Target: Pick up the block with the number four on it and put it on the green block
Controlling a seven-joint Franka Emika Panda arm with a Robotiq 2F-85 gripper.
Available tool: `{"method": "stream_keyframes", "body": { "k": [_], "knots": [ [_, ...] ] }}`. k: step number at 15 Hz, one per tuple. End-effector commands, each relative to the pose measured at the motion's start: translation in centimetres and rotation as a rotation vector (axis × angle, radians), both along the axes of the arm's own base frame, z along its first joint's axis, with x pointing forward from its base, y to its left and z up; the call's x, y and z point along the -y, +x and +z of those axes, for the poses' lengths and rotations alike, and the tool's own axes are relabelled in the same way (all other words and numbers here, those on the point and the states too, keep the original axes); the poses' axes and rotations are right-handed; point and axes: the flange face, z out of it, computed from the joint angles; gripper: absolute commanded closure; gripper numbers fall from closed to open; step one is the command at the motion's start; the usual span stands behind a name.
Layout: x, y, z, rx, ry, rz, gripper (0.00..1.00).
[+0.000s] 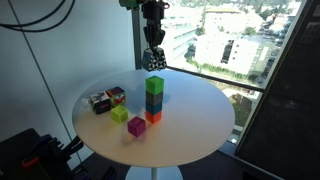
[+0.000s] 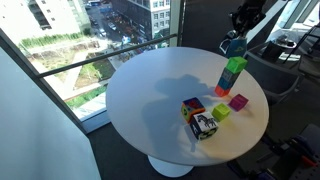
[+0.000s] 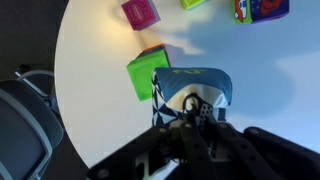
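My gripper is shut on the block with the number four, a small cube with black-and-white patterned faces, and holds it in the air just above the green block. The green block tops a stack on a grey cube, a teal-blue cube and an orange cube. In an exterior view the gripper hangs over the green block. In the wrist view the held block sits between the fingers, with the green block beside it below.
On the round white table lie a magenta cube, a yellow-green cube, a red multicoloured cube and another patterned cube. A window stands behind the table. A chair is by the edge.
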Motion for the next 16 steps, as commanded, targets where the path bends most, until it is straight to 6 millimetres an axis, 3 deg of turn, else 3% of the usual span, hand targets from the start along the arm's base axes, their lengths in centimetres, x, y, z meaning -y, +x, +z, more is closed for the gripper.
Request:
{"method": "stream_keyframes", "body": {
  "k": [1, 16],
  "knots": [
    [1.4, 0.2, 0.6, -0.010, 0.012, 0.007, 0.95],
    [3.0, -1.3, 0.4, -0.023, 0.013, -0.004, 0.95]
  ]
}}
